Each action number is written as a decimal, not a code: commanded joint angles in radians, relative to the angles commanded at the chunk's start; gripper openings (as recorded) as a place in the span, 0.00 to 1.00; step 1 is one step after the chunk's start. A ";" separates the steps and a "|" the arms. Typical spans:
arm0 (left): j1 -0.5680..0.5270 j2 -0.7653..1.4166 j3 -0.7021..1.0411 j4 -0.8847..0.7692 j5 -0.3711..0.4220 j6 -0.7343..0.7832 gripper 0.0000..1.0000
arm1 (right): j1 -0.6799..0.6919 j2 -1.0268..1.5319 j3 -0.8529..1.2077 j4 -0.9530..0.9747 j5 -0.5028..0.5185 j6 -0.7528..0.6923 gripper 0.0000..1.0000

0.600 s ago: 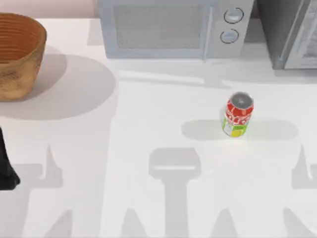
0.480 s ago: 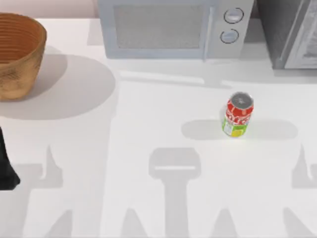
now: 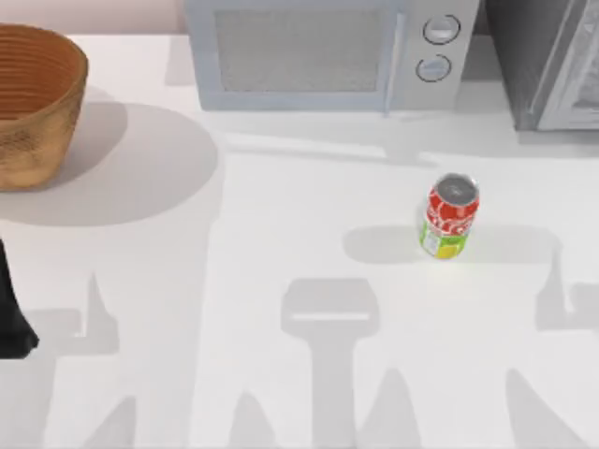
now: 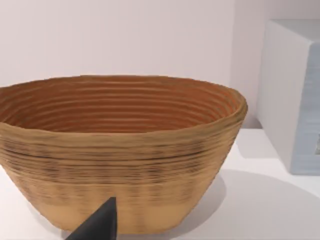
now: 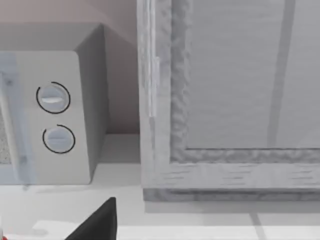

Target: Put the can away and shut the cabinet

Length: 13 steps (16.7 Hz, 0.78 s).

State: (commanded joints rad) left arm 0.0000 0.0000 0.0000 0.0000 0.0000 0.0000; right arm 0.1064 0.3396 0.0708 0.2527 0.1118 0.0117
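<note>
The can is red with a silver top and a yellow-green base. It stands upright on the white table, right of centre, with nothing touching it. The cabinet is a dark grey box at the back right corner. Its light grey framed door panel faces the right wrist camera from close by. A dark tip of my right gripper pokes into the right wrist view, in front of the cabinet. My left arm is at the table's left edge, and a dark tip of my left gripper points at the basket.
A pale microwave with two round dials stands at the back centre, just left of the cabinet. A woven brown basket sits at the back left. Arm shadows lie across the front of the table.
The right arm's shadow at the table's front right has slid leftward. The can, the cabinet and the left arm have not moved.
</note>
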 joint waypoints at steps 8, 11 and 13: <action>0.000 0.000 0.000 0.000 0.000 0.000 1.00 | 0.234 0.736 0.151 0.544 0.245 0.029 1.00; 0.000 0.000 0.000 0.000 0.000 0.000 1.00 | 0.333 1.041 0.212 0.768 0.348 0.043 1.00; 0.000 0.000 0.000 0.000 0.000 0.000 1.00 | 0.397 1.237 0.252 0.913 0.414 0.053 1.00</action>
State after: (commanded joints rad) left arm 0.0000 0.0000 0.0000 0.0000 0.0000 0.0000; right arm 0.5030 1.5770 0.3225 1.1653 0.5260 0.0646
